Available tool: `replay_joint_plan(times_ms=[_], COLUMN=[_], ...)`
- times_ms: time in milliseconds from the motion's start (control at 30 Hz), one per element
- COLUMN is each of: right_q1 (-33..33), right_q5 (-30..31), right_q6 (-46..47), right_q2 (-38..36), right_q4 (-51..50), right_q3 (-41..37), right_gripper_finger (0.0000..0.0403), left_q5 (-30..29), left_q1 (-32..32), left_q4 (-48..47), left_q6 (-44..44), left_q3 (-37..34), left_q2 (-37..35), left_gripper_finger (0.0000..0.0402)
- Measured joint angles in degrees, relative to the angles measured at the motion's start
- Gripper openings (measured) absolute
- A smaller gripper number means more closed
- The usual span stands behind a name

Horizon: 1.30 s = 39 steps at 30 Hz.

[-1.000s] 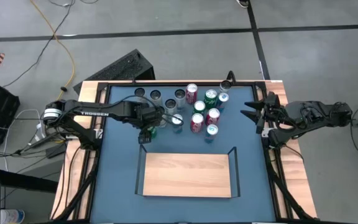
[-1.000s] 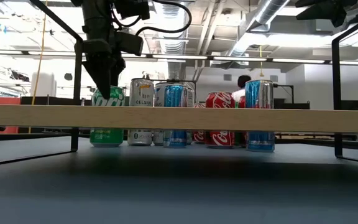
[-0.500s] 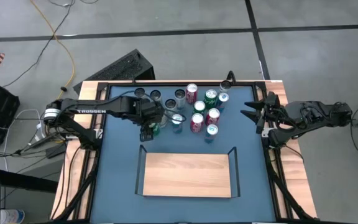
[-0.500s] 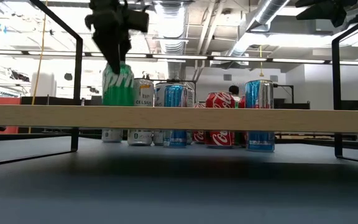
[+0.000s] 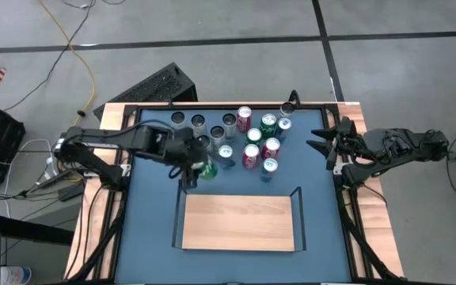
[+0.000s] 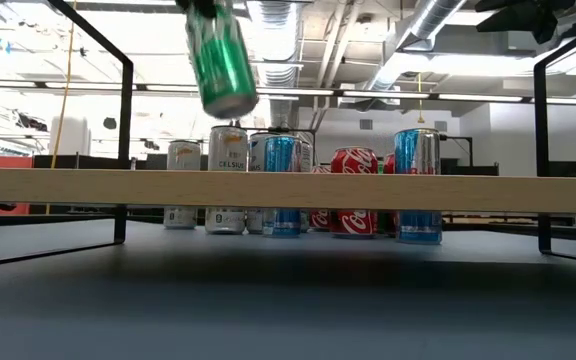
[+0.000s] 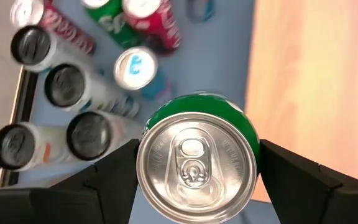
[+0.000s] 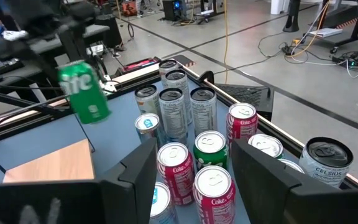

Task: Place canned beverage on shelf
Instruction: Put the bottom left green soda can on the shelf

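A green can [image 5: 207,168] hangs in the air above the blue table, between the cluster of standing cans [image 5: 252,138] and the light-wood shelf [image 5: 238,222]. My left gripper [image 5: 195,163] is shut on it. The low view shows the can [image 6: 223,60] tilted, high above the shelf board [image 6: 288,190]. In the right wrist view the can [image 8: 84,90] shows under the left arm. My right gripper [image 8: 194,186] waits at the table's right edge, open, with nothing between its fingers. My left gripper pinches the green can between its two fingers [image 7: 114,171], one on each side of the can's wall just below the top rim [image 7: 146,134]. The fingers slant down from above. The can hangs clear of the table, tilted, its silver lid [image 7: 194,165] facing the wrist.
Several cans, red [image 5: 251,156], green [image 5: 268,123], blue [image 5: 270,165] and silver [image 5: 228,120], stand on their bases at the table's far middle. Thin black rails [image 5: 179,214] rise at the shelf's two short ends. Bare blue table [image 5: 153,206] lies left of the shelf.
My left gripper has risen with the green can and drawn a little toward the shelf. The can stood on the table beside the other cans, then was lifted clear, and now hangs high and tipped. The right arm has kept still.
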Motion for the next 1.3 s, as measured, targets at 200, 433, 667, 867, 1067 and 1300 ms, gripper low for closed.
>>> replay_joint_plan(times_ms=[200, 433, 667, 867, 1067, 1300], right_q1=[0.0, 0.0, 0.1, 0.1, 0.1, 0.1], right_q5=[0.0, -0.1, -0.3, -0.3, -0.3, -0.3], right_q6=[0.0, 0.1, 0.1, 0.1, 0.1, 0.1], right_q2=[0.0, 0.0, 0.0, 0.0, 0.0, 0.0], right_q4=[0.0, -1.3, -2.9, -4.4, -4.4, -4.4], right_q3=[0.0, 0.0, 0.0, 0.0, 0.0, 0.0], right_gripper_finger=[0.0207, 0.0207, 0.0207, 0.0207, 0.0207, 0.0207], left_q5=[0.1, -0.3, 1.4, 4.0, 3.4, 1.9], left_q1=[-6.1, -13.1, -16.8, -19.0, -20.7, -22.2], left_q4=[-0.4, -0.2, 0.3, -2.2, -13.0, -17.9], left_q6=[-8.8, -17.1, -25.4, -28.3, -28.1, -35.4], left_q3=[1.3, 1.6, 1.6, 5.6, 16.7, 23.3], left_q2=[0.0, 2.3, 8.3, 14.4, 22.9, 29.1], left_gripper_finger=[0.0275, 0.0275, 0.0275, 0.0275, 0.0275, 0.0276])
